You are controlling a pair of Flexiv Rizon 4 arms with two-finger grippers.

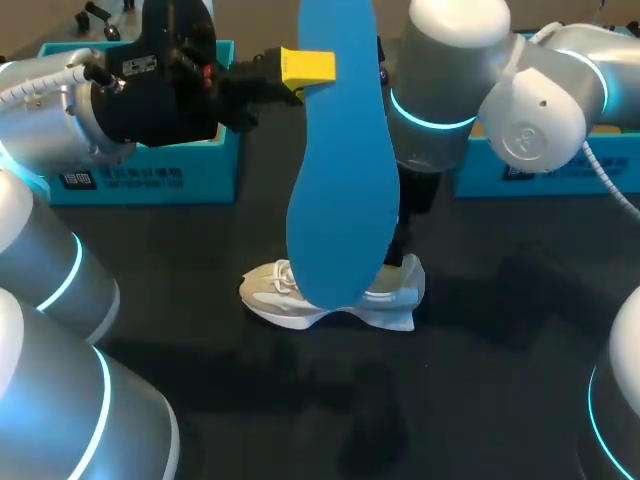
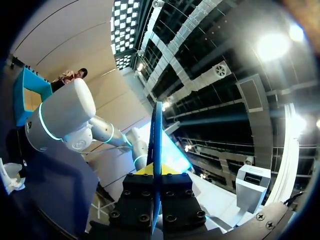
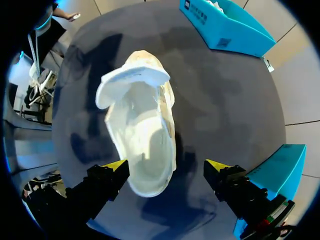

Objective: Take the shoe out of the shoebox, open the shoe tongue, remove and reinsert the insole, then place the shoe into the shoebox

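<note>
Shoe (image 1: 272, 298) stands at mid-frame, toe left, heel right. Left box (image 1: 150, 180) sits upper left, its contents hidden. Left gripper (image 1: 308, 68), top centre, is clamped on the insole (image 1: 340, 200), which hangs upright. Right gripper (image 3: 166, 167) hovers over the heel, spread wide and holding nothing. Right box (image 1: 540, 180) sits upper right.

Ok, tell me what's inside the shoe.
Inside the shoe only its pale bare lining shows; the blue insole is out, held up by the left gripper. The toe end is hidden under the tongue.
</note>
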